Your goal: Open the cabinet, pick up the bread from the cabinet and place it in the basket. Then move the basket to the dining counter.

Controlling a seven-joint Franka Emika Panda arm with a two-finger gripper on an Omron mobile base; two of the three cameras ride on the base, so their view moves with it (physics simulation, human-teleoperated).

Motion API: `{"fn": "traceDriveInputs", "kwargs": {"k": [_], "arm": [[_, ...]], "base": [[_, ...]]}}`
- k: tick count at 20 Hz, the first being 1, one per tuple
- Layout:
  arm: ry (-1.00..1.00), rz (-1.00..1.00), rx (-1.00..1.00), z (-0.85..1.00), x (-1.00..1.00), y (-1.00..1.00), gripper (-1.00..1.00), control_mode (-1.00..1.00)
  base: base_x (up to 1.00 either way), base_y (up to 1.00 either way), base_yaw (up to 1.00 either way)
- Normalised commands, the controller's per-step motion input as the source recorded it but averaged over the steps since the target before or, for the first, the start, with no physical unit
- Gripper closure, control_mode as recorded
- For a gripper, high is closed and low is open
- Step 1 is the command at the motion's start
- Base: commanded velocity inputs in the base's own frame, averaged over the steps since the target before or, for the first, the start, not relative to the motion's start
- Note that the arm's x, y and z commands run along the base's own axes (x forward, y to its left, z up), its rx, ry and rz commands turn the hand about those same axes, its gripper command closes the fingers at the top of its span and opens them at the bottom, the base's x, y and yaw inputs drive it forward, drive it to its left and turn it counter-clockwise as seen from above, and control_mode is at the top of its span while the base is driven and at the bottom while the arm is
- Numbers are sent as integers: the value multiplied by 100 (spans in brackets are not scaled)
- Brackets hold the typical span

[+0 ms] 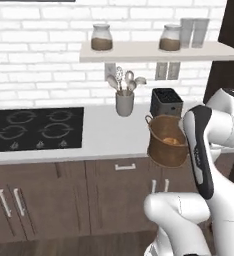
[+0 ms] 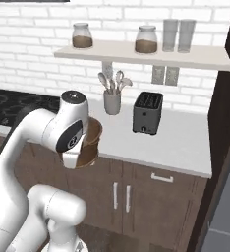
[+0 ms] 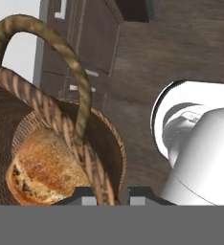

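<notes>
**Basket lifted, bread aboard**

Already loaded: bread [image 3: 44, 167] lying inside basket [image 1: 166, 142], so the fetching and dropping-in look finished. Left to do, judging from this moment: carry the basket over to the dining counter and set it down.

Held off the tabletop [image 1: 109, 137] now, out past its front edge and above the lower cabinet doors in both base views. Claw [image 3: 111, 194] closed tight on the basket's rim, one fingertip either side of the woven wall, just beside the foot of a loop handle [image 3: 61, 52]. Tilted a little in the left base view, rim leaning away from the hob [image 1: 36, 130].

Looks of the load:
- Basket: round, bucket-shaped, brown weave, darker inside, twisted rope-like handle arching up from the rim.
- Bread: small rounded bun, golden-brown crust with darker specks, resting low against the inner wall on the side nearest the claw; seen as an orange patch through the mouth in the left base view.

Behind, on the tabletop: grey utensil cup [image 2: 112, 101] and black toaster [image 2: 147, 113], both well apart from the basket. Jars [image 2: 81, 35] up on the shelf [image 2: 136, 55], untouched.

Risk, as a guess: a grip on the rim alone may let the basket swing or tip during the drive.
</notes>
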Motion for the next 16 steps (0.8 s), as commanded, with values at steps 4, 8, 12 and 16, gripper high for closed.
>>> {"fn": "traceDriveInputs", "kwargs": {"k": [4, 8, 12, 16], "arm": [[0, 0, 0, 0, 0, 0, 100, 100], [0, 0, 0, 0, 0, 0, 100, 100], [0, 0, 0, 0, 0, 0, 100, 100], [0, 0, 0, 0, 0, 0, 100, 100]], "base": [[-6, 51, 78], [-5, 47, 87], [-14, 48, 89], [-8, 29, 89]]}}
